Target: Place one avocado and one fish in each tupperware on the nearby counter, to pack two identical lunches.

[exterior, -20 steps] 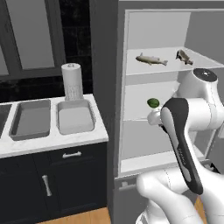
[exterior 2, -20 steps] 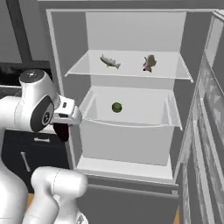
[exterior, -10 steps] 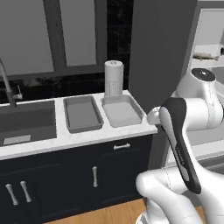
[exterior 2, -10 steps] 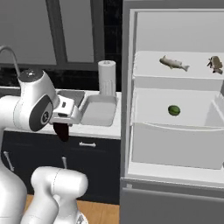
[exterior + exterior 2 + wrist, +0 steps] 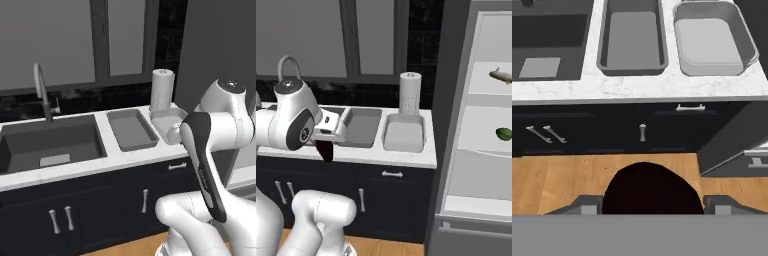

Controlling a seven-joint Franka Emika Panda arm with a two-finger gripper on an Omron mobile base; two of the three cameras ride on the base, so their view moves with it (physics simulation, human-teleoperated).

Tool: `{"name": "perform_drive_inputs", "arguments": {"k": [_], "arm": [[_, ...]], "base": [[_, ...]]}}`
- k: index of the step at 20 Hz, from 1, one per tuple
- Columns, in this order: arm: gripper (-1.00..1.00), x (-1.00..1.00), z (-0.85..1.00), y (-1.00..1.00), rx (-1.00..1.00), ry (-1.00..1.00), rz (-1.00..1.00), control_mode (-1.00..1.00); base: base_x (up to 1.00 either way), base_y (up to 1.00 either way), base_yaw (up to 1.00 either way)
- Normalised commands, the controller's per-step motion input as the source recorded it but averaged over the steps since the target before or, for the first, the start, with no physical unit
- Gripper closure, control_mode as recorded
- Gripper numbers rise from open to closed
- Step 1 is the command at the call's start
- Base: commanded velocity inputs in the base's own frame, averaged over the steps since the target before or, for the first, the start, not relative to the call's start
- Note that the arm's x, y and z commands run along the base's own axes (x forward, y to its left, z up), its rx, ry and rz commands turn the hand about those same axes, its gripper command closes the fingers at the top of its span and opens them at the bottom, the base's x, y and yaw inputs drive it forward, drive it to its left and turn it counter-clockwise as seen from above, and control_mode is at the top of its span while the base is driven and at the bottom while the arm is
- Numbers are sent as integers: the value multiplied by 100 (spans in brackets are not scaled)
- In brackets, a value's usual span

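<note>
My pincer (image 5: 326, 150) is clamped on the dark maroon avocado (image 5: 652, 189), the fruit hanging below my fingers, out in front of the dark cabinet fronts and not yet over the counter (image 5: 406, 159). In the hand view the avocado bulges up between my two finger tips, with wooden floor behind it and the worktop edge further ahead.

What the coming move turns on, I judge: both tupperware trays lie ahead of my pincer and lower than it – the grey tray (image 5: 632, 35) almost straight in line with the avocado, the off-white tray (image 5: 711, 40) off to one side of that line, nearer the paper towel roll (image 5: 409, 93). Each tray runs its long axis away from the counter edge, toward the back wall, so I meet a short end first. Both trays look bare.

The green avocado (image 5: 504, 133) and a pale fish (image 5: 502, 75) sit on separate shelves of the open fridge, well apart from me. The sink basin (image 5: 50, 145) lies to the left of the grey tray – not a target
</note>
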Motion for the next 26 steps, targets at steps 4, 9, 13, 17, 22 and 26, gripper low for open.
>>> {"name": "perform_drive_inputs", "arguments": {"k": [4, 9, 13, 17, 22, 26], "arm": [[100, 0, 0, 0, 0, 0, 0, 100], [100, 0, 0, 0, 0, 0, 0, 100], [100, 0, 0, 0, 0, 0, 0, 100], [100, 0, 0, 0, 0, 0, 0, 100], [100, 17, 0, 0, 0, 0, 0, -100], [100, 59, 0, 0, 0, 0, 0, -100]], "base": [[75, 25, -1], [67, 39, -2], [51, 59, -4], [45, 56, -4], [24, 10, 0], [0, 0, 0]]}}
